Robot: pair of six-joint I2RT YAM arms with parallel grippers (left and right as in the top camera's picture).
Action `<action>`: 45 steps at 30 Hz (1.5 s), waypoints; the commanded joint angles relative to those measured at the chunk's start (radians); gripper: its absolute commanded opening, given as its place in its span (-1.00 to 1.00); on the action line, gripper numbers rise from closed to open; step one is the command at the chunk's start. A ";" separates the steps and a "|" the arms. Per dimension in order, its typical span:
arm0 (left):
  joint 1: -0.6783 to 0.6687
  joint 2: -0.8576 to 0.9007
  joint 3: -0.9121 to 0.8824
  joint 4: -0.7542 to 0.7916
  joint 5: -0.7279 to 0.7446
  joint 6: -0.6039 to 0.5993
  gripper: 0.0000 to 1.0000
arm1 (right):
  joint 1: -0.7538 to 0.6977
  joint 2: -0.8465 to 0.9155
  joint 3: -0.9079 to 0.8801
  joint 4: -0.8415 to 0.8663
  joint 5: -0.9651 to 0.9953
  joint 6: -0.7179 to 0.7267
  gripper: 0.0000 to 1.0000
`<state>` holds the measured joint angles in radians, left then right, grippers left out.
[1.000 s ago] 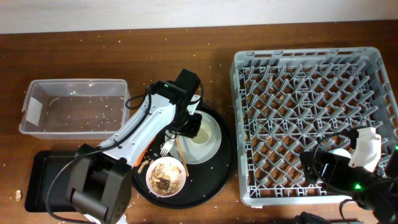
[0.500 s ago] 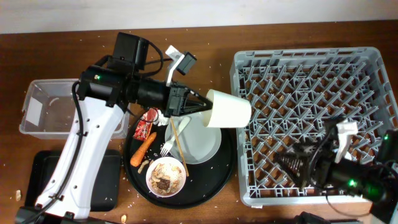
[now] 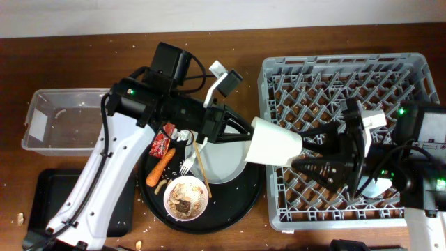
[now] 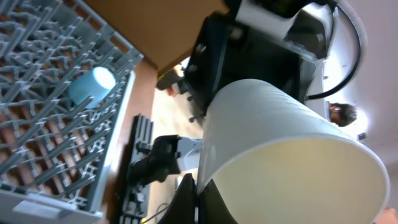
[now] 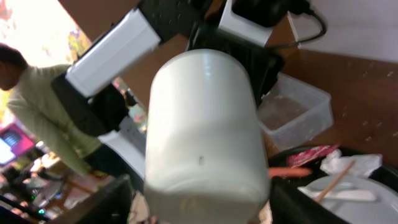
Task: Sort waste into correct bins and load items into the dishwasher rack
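My left gripper is shut on the rim of the pale yellow-green cup, one finger inside and one outside. It holds the cup on its side over the left edge of the grey dishwasher rack. My right gripper is open, its fingers either side of the cup's base, not touching. A blue cup stands in the rack. The plate, fork, chopsticks, bowl of food scraps, carrot, red wrapper and tissue lie on the round black tray.
The clear tub sits at the far left, and the shallow black tray lies in front of it. The round black tray lies just left of the rack. White grains are scattered over the wooden table.
My left arm has lifted the pale cup off the plate and carried it right to the rack's edge. My right arm has swung left across the rack to face the cup.
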<state>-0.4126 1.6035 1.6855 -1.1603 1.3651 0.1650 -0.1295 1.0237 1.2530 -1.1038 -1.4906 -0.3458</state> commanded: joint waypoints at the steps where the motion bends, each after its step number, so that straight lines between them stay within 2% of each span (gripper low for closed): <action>1: -0.030 0.004 0.002 0.025 -0.079 0.020 -1.00 | 0.007 -0.001 0.004 0.031 -0.032 0.071 0.34; 4: -0.057 0.004 0.002 0.114 -0.103 -0.003 -1.00 | 0.007 -0.001 0.004 0.028 -0.032 0.071 0.33; 6: -0.072 0.004 0.002 0.158 -0.156 -0.037 -1.00 | 0.007 -0.001 0.003 0.018 -0.027 0.071 0.27; 10: -0.072 0.004 0.002 0.226 -0.162 -0.067 -1.00 | 0.007 -0.001 0.003 -0.024 0.008 0.071 0.15; 11: -0.072 0.004 0.002 0.236 -0.177 -0.070 -1.00 | 0.007 -0.002 0.003 -0.047 -0.002 0.070 0.43; 12: -0.072 0.004 0.002 0.237 -0.198 -0.087 -1.00 | 0.007 -0.003 0.003 -0.055 -0.001 0.070 0.49; 15: -0.072 0.004 0.002 0.248 -0.203 -0.138 -1.00 | 0.007 -0.003 0.003 -0.061 0.018 0.070 0.51; 17: -0.072 0.004 0.002 0.301 -0.199 -0.220 -1.00 | 0.007 -0.004 0.003 -0.068 -0.017 0.071 0.61; 22: -0.071 0.004 0.002 0.474 -0.199 -0.412 -1.00 | 0.005 -0.011 0.004 -0.078 -0.061 0.093 0.64; 26: -0.071 0.004 0.002 0.480 -0.203 -0.423 -1.00 | 0.005 -0.005 0.004 -0.020 -0.060 0.093 0.16; 29: -0.071 0.004 0.002 0.480 -0.203 -0.423 -1.00 | 0.005 -0.005 0.004 0.011 -0.042 0.093 0.21; 30: -0.071 0.004 0.002 0.479 -0.203 -0.423 -1.00 | 0.005 -0.005 0.004 0.048 -0.043 0.093 0.49; 33: -0.071 0.004 0.002 0.479 -0.203 -0.428 -1.00 | 0.005 -0.005 0.004 0.092 -0.043 0.093 0.47; 35: -0.071 0.004 0.002 0.480 -0.203 -0.431 -1.00 | 0.005 -0.005 0.004 0.093 -0.042 0.093 0.25; 39: -0.071 0.004 0.002 0.479 -0.203 -0.438 -1.00 | 0.005 -0.006 0.004 0.124 0.006 0.098 0.22; 40: -0.071 0.004 0.002 0.479 -0.203 -0.438 -0.84 | 0.005 -0.006 0.004 0.130 0.009 0.098 0.18; 42: -0.069 0.004 0.002 0.480 -0.204 -0.438 0.64 | -0.007 -0.006 0.007 0.142 0.154 0.203 0.16; 43: -0.064 0.004 0.002 0.479 -0.204 -0.438 0.98 | -0.025 -0.008 0.008 0.140 0.256 0.264 0.14; 45: -0.033 0.004 0.002 0.478 -0.204 -0.438 0.98 | -0.100 -0.020 0.010 0.127 0.477 0.414 0.07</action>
<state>-0.4702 1.6054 1.6833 -0.6830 1.1519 -0.2752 -0.1596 1.0149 1.2507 -0.9668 -1.2907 -0.1040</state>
